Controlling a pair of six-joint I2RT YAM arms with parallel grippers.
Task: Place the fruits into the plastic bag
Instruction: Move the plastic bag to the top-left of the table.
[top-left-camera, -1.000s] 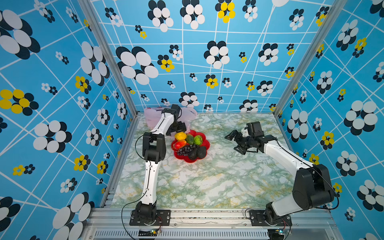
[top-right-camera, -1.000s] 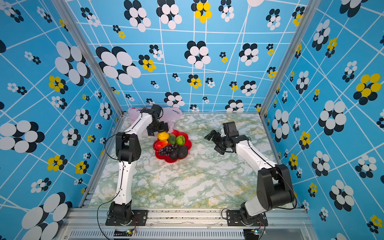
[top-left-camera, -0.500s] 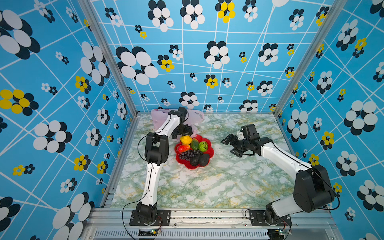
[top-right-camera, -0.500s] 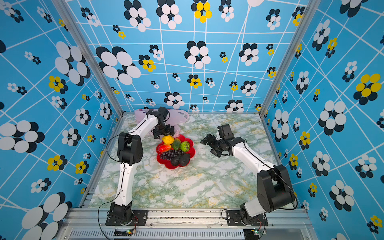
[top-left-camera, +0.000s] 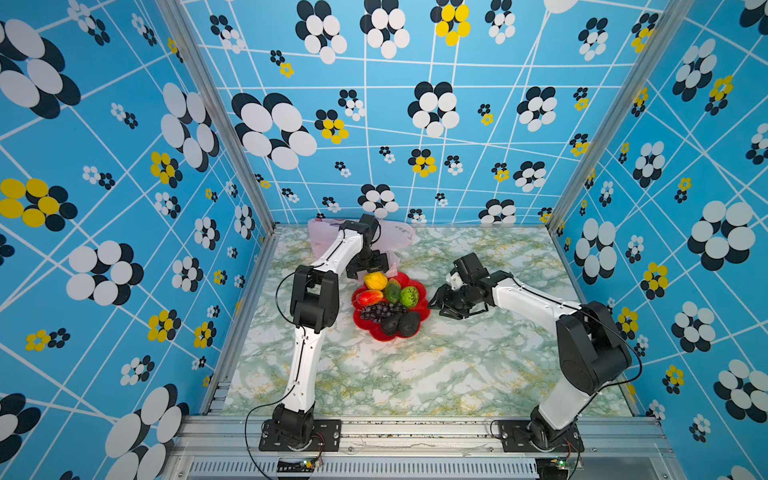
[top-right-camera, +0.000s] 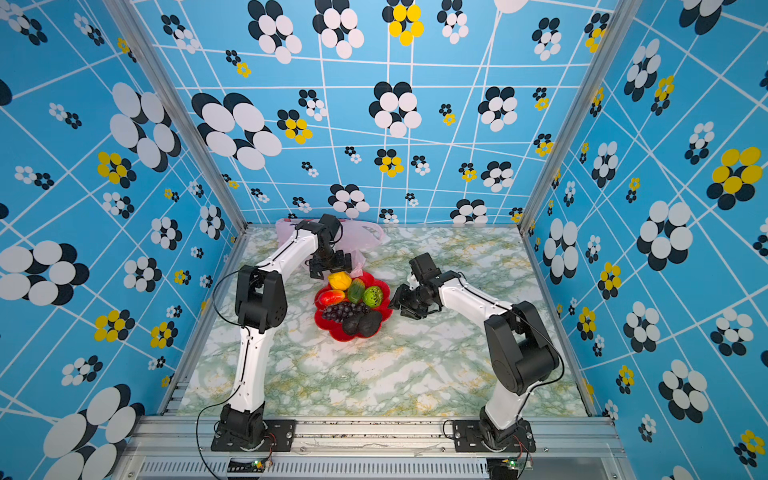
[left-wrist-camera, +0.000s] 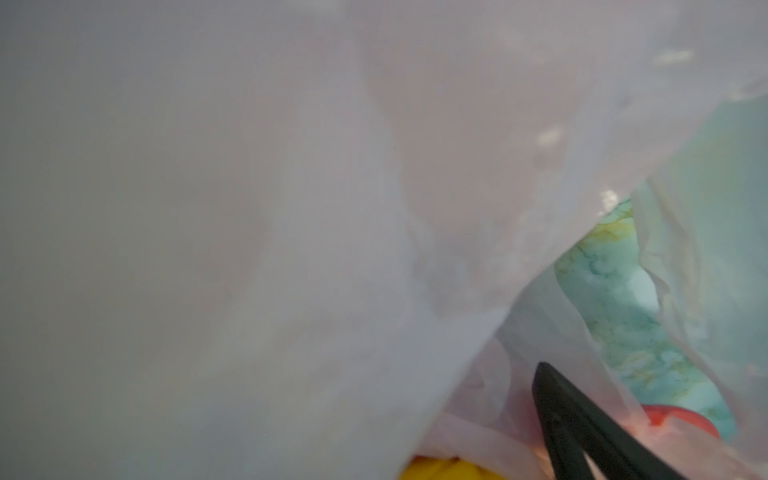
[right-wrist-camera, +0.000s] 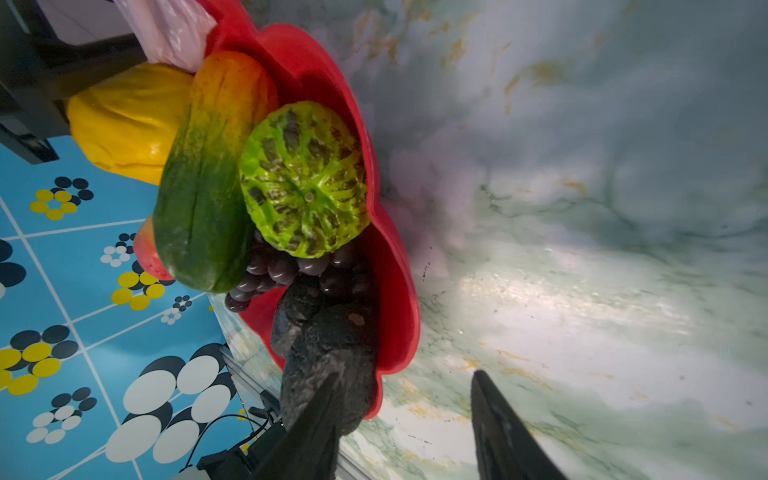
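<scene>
The fruits lie piled in a red flower-shaped dish: a yellow one, a red-orange one, green ones, grapes and blackish avocados. The pale-pink plastic bag lies behind the dish by the back wall. My left gripper hangs open over the bag's near edge, just behind the yellow fruit. Bag film fills the left wrist view, so only one of its fingers shows. My right gripper is at the dish's right rim, jaws partly apart, gripping nothing.
The marble table is walled in by blue flowered panels on three sides. A metal rail carrying both arm bases runs along its front edge. The left arm's elbow stands just left of the dish.
My right gripper has moved left up to the dish rim and its jaws have narrowed. The left gripper has come forward and right with the bag's edge. The dish has shifted slightly right.
</scene>
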